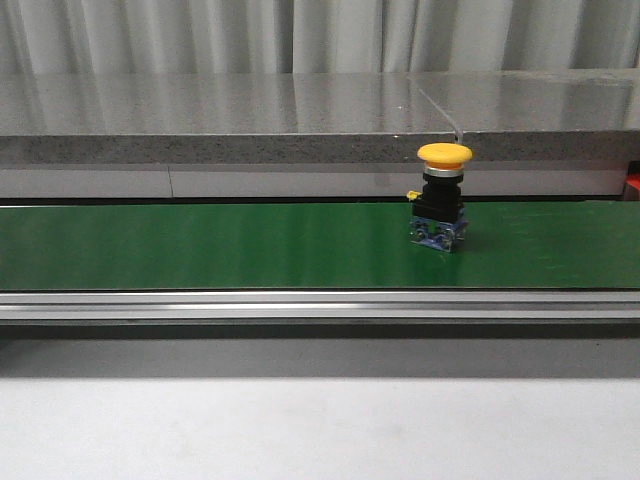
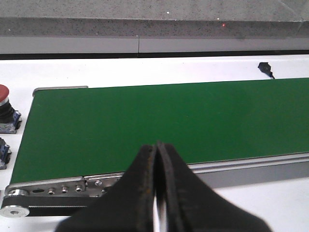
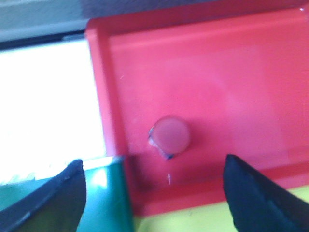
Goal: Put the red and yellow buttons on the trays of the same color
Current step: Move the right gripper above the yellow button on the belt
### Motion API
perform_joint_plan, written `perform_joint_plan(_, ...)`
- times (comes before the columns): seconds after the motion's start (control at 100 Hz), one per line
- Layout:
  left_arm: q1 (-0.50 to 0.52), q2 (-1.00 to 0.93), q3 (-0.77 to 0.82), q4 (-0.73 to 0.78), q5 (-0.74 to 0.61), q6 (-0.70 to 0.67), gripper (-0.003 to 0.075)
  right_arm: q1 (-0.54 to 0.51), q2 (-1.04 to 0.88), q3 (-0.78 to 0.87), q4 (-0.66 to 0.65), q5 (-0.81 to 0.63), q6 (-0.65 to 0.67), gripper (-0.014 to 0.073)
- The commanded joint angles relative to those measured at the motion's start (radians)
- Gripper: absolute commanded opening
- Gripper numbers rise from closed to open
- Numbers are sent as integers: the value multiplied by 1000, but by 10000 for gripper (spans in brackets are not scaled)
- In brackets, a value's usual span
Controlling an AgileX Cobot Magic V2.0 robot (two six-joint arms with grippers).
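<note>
On the green conveyor belt (image 1: 200, 245) in the front view a yellow button (image 1: 441, 195) stands upright, not yet trayed. Left wrist view: left gripper (image 2: 158, 159) pressed together, empty; another red button (image 2: 6, 107) waits just off the belt's end. Right wrist view: right gripper (image 3: 154, 188) spread wide above the red tray (image 3: 241, 72), a red button (image 3: 169, 136) already inside

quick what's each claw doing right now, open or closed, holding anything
Left claw: closed, holding nothing, above the near edge of the green belt.
Right claw: open, empty, above the red tray with a red button in it.
</note>
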Motion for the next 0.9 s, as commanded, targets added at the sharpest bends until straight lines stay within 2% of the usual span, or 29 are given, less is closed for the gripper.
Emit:
perform_joint_plan(0.0,-6,4,-26,-1,-75,-9,-19,26,-111,45,-2,-25,-19,582)
perform_joint_plan(0.22,-6,4,-26,-1,-75,-9,-19,146,-290,270,18,-22,-19,582)
perform_joint_plan(0.4,-6,4,-26,-1,-75,-9,-19,271,-364,406,34,-23,-19,582)
perform_joint_plan(0.69,-6,4,-26,-1,-75,-9,-19,451,-367,435,34,-60,-51,582)
perform_joint_plan(0.89,-6,4,-26,-1,-75,-9,-19,516,-331,429,36,-103,-79,582)
